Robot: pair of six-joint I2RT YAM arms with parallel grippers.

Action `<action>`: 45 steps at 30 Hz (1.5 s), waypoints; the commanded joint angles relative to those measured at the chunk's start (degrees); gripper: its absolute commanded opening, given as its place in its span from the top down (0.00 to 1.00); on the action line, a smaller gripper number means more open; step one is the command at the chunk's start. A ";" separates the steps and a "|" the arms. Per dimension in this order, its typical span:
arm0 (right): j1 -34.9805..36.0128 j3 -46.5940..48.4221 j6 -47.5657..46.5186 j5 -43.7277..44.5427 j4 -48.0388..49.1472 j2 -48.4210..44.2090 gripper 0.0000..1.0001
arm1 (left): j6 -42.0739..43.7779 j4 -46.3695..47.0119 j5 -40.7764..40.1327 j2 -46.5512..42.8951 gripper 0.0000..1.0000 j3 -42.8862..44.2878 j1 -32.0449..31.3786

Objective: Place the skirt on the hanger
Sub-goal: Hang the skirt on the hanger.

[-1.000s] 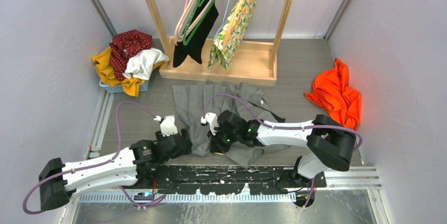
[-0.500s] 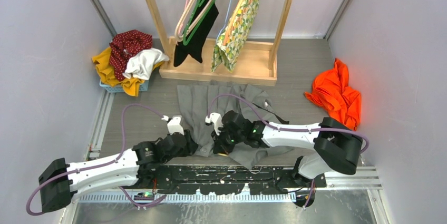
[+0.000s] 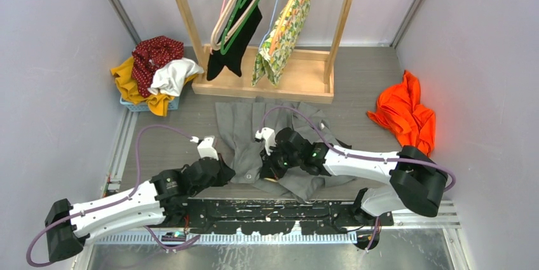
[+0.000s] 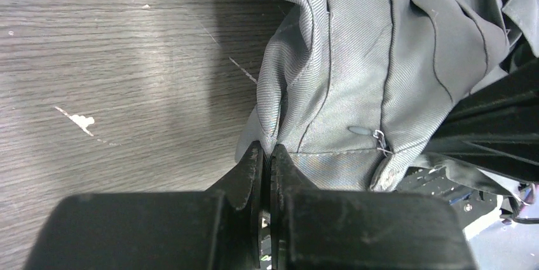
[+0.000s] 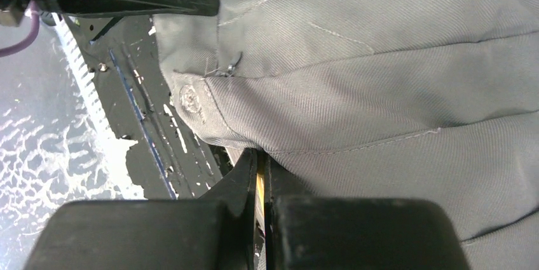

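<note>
The grey skirt [image 3: 254, 130] lies crumpled on the floor before the rack, its waistband toward the arms. My left gripper [image 3: 225, 168] is shut on a fold at the waistband's left corner [image 4: 279, 124], fingertips pinching cloth [image 4: 268, 152]. The right gripper [image 3: 271, 171] is at the waistband's middle, half under the skirt [image 5: 381, 92]. It is shut [image 5: 260, 155] on a thin yellow strip [image 5: 260, 184], which looks like the hanger; the rest of it is hidden beneath the cloth. A button and hook [image 5: 189, 98] sit just left of the right fingers.
A wooden rack [image 3: 264, 86] stands behind the skirt with hangers carrying a black garment [image 3: 235, 47] and a floral one [image 3: 283, 35]. A basket of clothes [image 3: 156, 73] is at back left, an orange cloth [image 3: 407, 114] at right. The black base plate [image 3: 286, 209] lies under the waistband.
My left gripper has moved slightly right at the skirt's left corner and closed on it. The right gripper has shifted right, still shut, and the skirt moved slightly with it.
</note>
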 commanded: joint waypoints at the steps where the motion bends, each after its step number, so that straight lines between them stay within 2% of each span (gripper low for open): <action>1: -1.44 2.53 1.68 8.81 1.69 -1.08 0.99 | -0.40 -6.28 1.95 -1.04 1.00 2.84 0.25; 6: -1.48 5.31 2.37 16.92 -0.68 1.66 0.99 | -0.28 -6.75 3.94 -0.45 1.00 5.66 -0.92; 13: -1.61 7.71 3.78 18.50 0.68 1.74 0.99 | -2.43 -4.08 3.28 3.81 1.00 6.92 -5.73; 16: -1.74 7.51 5.44 23.56 0.63 0.14 0.99 | -4.07 -4.85 2.06 6.01 1.00 7.46 -7.89; 21: -2.96 9.38 8.46 25.73 0.37 1.99 0.99 | -7.58 7.10 3.32 10.12 1.00 4.69 -12.90; 24: -3.00 9.82 9.42 25.85 0.68 4.09 0.99 | -8.55 4.87 -1.09 12.36 1.00 8.06 -17.72; 28: -3.08 7.49 9.94 25.75 -0.45 2.20 0.99 | -10.64 -6.65 -7.26 4.70 1.00 8.93 -18.62; 32: -3.07 3.26 8.92 19.18 -0.46 -3.03 0.97 | -12.05 -16.87 -10.80 -5.47 1.00 9.03 -18.56; 33: -2.97 2.84 8.32 15.53 -1.18 -3.98 0.92 | -12.25 -18.15 -11.16 -6.61 1.00 9.09 -18.49; 35: -1.63 2.58 6.97 11.84 -3.80 -5.53 0.74 | -12.48 -19.25 -11.47 -7.75 1.00 8.80 -18.47; 37: 0.66 2.21 5.56 10.69 -6.42 -7.58 0.68 | -12.49 -18.73 -11.48 -7.25 1.00 8.38 -18.51; 40: 4.71 -0.03 5.24 10.67 -6.22 -13.44 0.69 | -12.41 -16.55 -10.95 -4.71 1.00 7.78 -18.47; 45: 10.15 -0.27 5.40 1.19 -5.11 -14.93 0.71 | -11.81 -15.57 -10.62 -0.93 1.00 9.00 -18.47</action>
